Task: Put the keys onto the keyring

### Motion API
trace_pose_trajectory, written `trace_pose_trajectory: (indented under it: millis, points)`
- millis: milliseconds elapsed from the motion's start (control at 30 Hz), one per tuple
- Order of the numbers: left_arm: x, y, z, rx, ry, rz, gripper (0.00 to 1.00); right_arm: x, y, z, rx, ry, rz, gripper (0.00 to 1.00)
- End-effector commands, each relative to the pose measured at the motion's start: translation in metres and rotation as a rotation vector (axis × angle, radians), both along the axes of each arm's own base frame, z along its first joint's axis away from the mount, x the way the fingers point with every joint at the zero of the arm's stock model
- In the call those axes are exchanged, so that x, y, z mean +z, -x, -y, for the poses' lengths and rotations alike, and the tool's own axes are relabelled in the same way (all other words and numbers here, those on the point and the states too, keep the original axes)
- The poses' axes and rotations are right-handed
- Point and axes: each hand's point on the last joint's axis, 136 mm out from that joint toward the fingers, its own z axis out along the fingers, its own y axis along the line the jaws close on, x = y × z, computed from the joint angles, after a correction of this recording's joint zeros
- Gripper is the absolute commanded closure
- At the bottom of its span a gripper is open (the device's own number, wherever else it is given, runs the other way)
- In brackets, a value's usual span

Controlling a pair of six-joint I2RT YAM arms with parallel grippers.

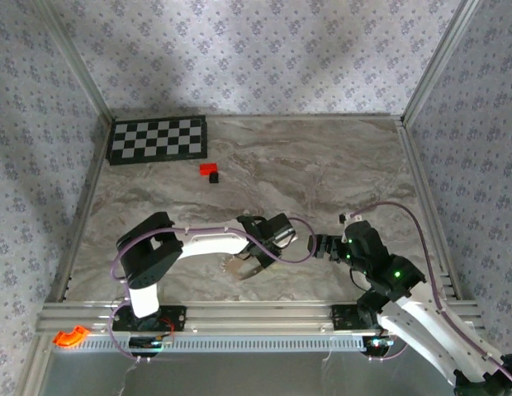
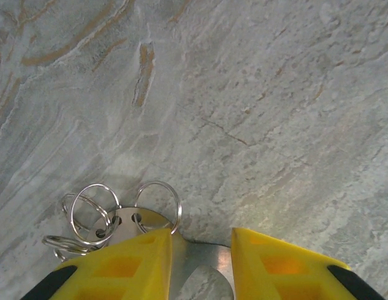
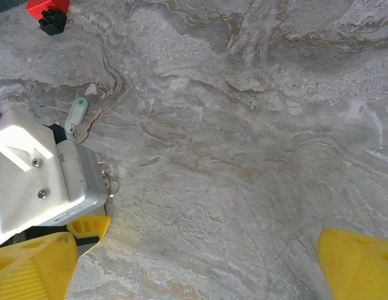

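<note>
Marble-patterned table (image 1: 322,165), enclosed by wallpapered walls, is carrying almost every item. One checkerboard (image 1: 157,139) is lying in its far left corner, with one red-and-black block (image 1: 210,172) near it toward the middle.

By the middle of the near edge, the left gripper (image 2: 201,232) is reaching down over the keyring (image 2: 109,215), which is one flat metal plate (image 2: 200,253) bearing at least three split rings. Its yellow fingers are standing partly closed, one on each side of the plate, which is running under one of them. Whether they are clamping it cannot be told.

One key (image 3: 87,128), carrying one pale green tag (image 3: 76,113), is lying flat on the table between that gripper and the block. It is near the gripper and apart from the rings.

The right gripper (image 3: 197,250) is hovering with its fingers spread wide and nothing between them.

Progress, as judged: nothing is threaded yet. The key is waiting to be picked up and worked onto a ring, so the whole joining step is remaining.
</note>
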Motion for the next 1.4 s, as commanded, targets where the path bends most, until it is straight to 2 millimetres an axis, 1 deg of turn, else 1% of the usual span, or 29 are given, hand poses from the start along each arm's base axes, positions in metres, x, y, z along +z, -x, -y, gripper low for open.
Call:
trace_pose_trajectory:
  millis: [0, 100, 300, 400, 633, 800, 1000, 1367]
  points:
    - [0.001, -0.005, -0.004, -0.020, -0.077, 0.049, 0.70, -0.006, 0.003, 0.003, -0.007, 0.002, -0.018, 0.00]
    - [0.003, -0.006, -0.004, -0.033, -0.104, 0.075, 0.72, -0.006, 0.003, 0.004, -0.007, 0.001, -0.018, 0.00]
    - [0.013, -0.008, 0.000, -0.049, -0.115, 0.115, 0.72, -0.006, 0.003, 0.005, -0.013, -0.002, -0.020, 0.00]
    - [0.014, -0.009, 0.000, -0.052, -0.123, 0.128, 0.72, -0.007, 0.004, 0.006, -0.014, 0.000, -0.021, 0.00]
    - [0.010, -0.013, 0.004, -0.060, -0.142, 0.140, 0.72, -0.007, 0.004, 0.008, -0.019, -0.002, -0.021, 0.00]
    - [0.000, -0.017, 0.002, -0.071, -0.190, 0.151, 0.72, -0.005, 0.005, 0.011, -0.025, -0.003, -0.017, 0.00]
    - [0.001, -0.024, -0.001, -0.059, -0.211, 0.190, 0.73, -0.004, 0.005, 0.013, -0.035, -0.010, -0.018, 0.00]
    - [-0.004, -0.025, 0.002, -0.069, -0.209, 0.193, 0.77, 0.000, 0.004, 0.016, -0.048, -0.009, -0.009, 0.00]
